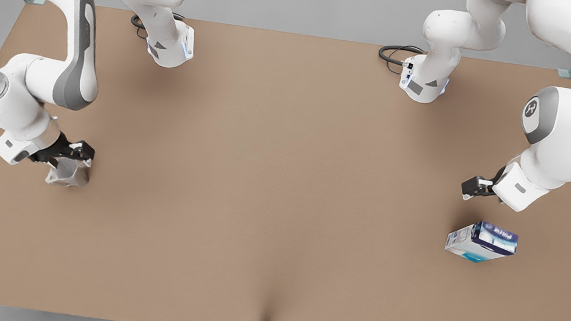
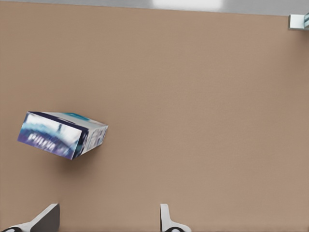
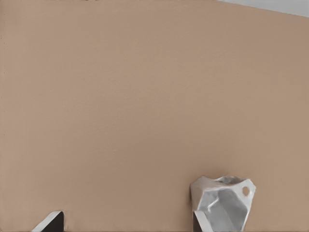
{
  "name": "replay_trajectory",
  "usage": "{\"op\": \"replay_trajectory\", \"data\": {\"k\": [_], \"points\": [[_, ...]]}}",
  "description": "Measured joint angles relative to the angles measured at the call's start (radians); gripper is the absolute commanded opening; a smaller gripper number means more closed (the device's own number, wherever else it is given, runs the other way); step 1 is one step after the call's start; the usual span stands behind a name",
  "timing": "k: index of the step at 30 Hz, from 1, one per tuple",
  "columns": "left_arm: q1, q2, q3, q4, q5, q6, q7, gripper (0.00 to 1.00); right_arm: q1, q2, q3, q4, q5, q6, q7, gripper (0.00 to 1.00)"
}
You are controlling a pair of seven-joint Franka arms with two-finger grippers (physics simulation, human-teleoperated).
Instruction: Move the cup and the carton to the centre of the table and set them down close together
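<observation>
two franka arms reach over the brown table, one at each side of the front view. the left gripper belongs to the arm on the front view's right; it hovers above the tabletop just beside the carton, not touching it, and in the left wrist view its two fingertips stand wide apart with bare table between them. the carton lies on the table near the front view's right edge, a dark blue and white box with teal accents and printed text, turned at a slant to the table's edges, well off the centre. the right gripper belongs to the arm on the front view's left; it sits right at the cup, low over the table near that side. in the right wrist view the cup, pale grey-white and faceted with its open mouth showing, is against one fingertip, while the other fingertip stands well apart from it, so the jaws are spread wide and not closed on the cup. the cup rests on the table, far from the carton, with the broad middle of the tabletop lying between the two things.
</observation>
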Motion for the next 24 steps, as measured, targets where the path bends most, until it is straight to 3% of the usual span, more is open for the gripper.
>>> {"op": "replay_trajectory", "data": {"k": [7, 15, 24], "points": [[0.0, 0.003, 0.0, -0.01, 0.0, -0.006, 0.0, 1.0, 0.0, -0.025, -0.001, -0.074, 0.054, 0.007, -0.054, 0.99], [0.0, 0.005, 0.0, -0.033, 0.0, -0.007, 0.0, 1.0, 0.004, 0.021, -0.074, -0.102, 0.05, 0.124, -0.071, 0.99], [0.0, 0.009, 0.002, -0.041, 0.0, -0.009, -0.015, 1.0, 0.006, 0.031, -0.076, -0.107, 0.154, 0.075, -0.181, 0.99]]}}
